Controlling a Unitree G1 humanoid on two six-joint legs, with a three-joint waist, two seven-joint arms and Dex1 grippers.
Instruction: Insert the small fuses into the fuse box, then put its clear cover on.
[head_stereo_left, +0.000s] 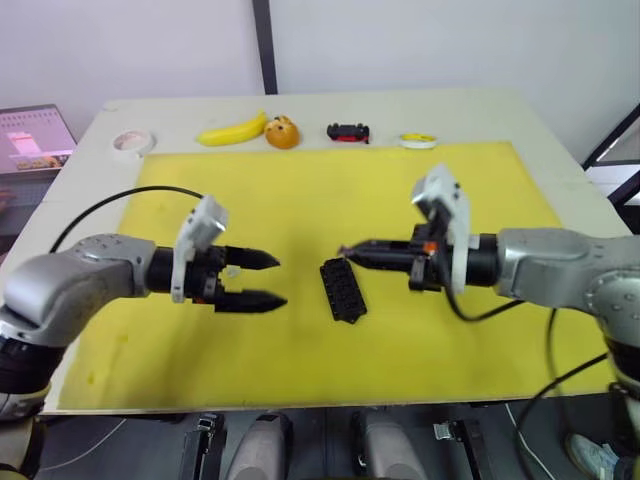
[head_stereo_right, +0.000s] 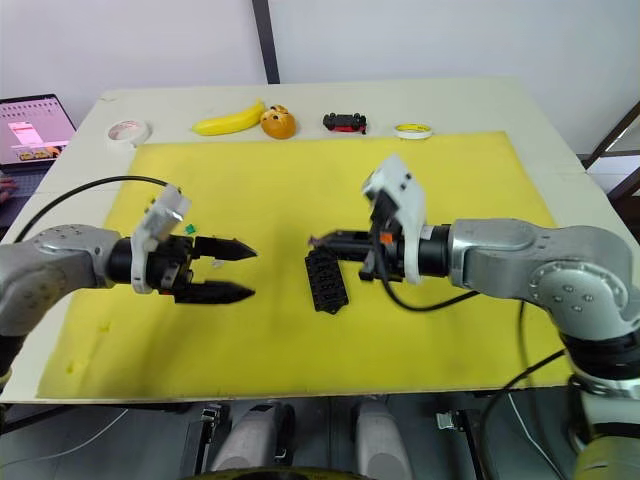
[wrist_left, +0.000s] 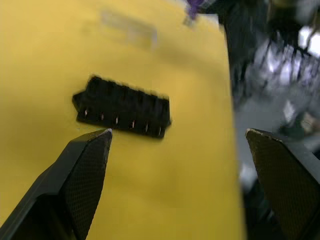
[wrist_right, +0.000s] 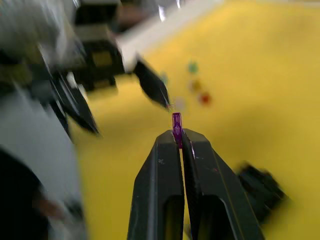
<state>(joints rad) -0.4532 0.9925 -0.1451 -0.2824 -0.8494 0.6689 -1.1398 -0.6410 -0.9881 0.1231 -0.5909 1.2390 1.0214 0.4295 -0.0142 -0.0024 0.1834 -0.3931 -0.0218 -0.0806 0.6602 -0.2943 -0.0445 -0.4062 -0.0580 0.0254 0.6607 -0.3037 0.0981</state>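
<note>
On yellow mat (head_stereo_left: 300, 200), one fuse box (head_stereo_left: 342, 290), one purple fuse (wrist_right: 176, 125) (pinched by right tool (wrist_right: 180, 136))

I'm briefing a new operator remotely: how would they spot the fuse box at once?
Look at the yellow mat covering the table, then at its middle, between the two grippers. The fuse box lies flat there, just below the tip of the right gripper. It is a black rectangular block with rows of slots, unlike the small black-and-red toy car at the far edge.
</note>
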